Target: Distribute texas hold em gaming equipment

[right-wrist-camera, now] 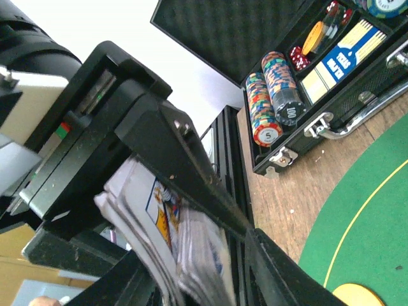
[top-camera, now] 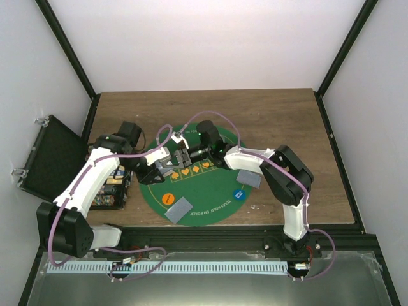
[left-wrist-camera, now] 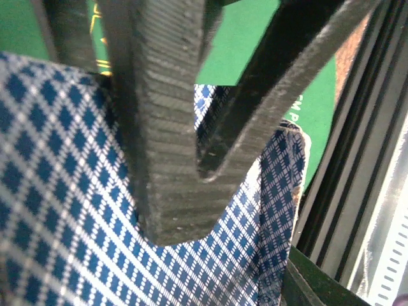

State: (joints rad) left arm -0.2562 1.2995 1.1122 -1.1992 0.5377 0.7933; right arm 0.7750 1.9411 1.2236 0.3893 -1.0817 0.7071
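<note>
Playing cards (right-wrist-camera: 162,220): thick deck, blue-white diamond-lattice backs, one court face showing, held up over left part of green round mat (top-camera: 210,191). Left gripper (top-camera: 167,159) clenched on deck. Right gripper (top-camera: 183,155) fingers straddle same deck; gripped or not, cannot tell. Mat lies on brown wood table (top-camera: 274,121); white walls (top-camera: 191,44). Open black case (right-wrist-camera: 331,108) at table's left: chips (right-wrist-camera: 264,115) marked "5", "100"; blue label (right-wrist-camera: 338,60) reads "TEXAS".
</note>
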